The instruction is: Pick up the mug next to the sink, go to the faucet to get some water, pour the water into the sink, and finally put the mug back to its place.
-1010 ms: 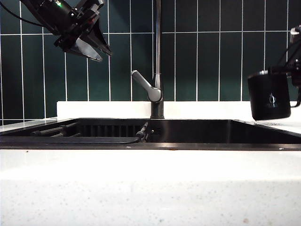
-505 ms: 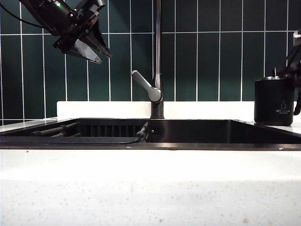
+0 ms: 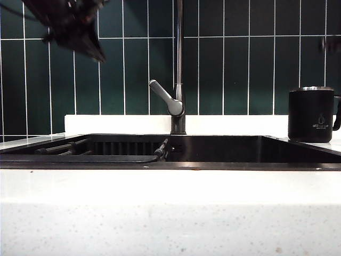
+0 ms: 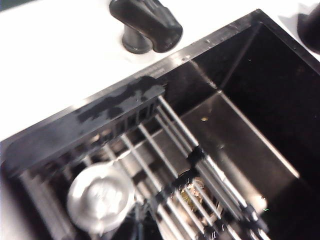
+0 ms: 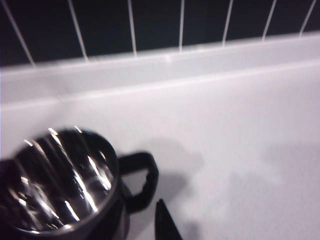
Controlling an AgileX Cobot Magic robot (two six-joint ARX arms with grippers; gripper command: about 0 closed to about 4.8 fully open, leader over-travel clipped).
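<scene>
High at the far left we see the left gripper [image 3: 80, 32], blurred, jaws closed on nothing. Below, the sink [image 3: 213, 165] holds a rod rack [image 4: 190, 165] and a round silver strainer [image 4: 100, 197]. The faucet [image 3: 179, 69] rises mid-scene. Far right, the mug [image 3: 310, 114] stands upright on the counter [image 3: 160, 202], free; of the right gripper [image 5: 165, 222] one fingertip shows above the mug, and we cannot tell its opening.

pale logo on mug [image 3: 310, 114], lettering illegible

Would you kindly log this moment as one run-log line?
mug: upright on counter right of sink, released | right gripper: above mug, holding nothing | left gripper: shut, raised over sink's left | faucet: untouched
</scene>
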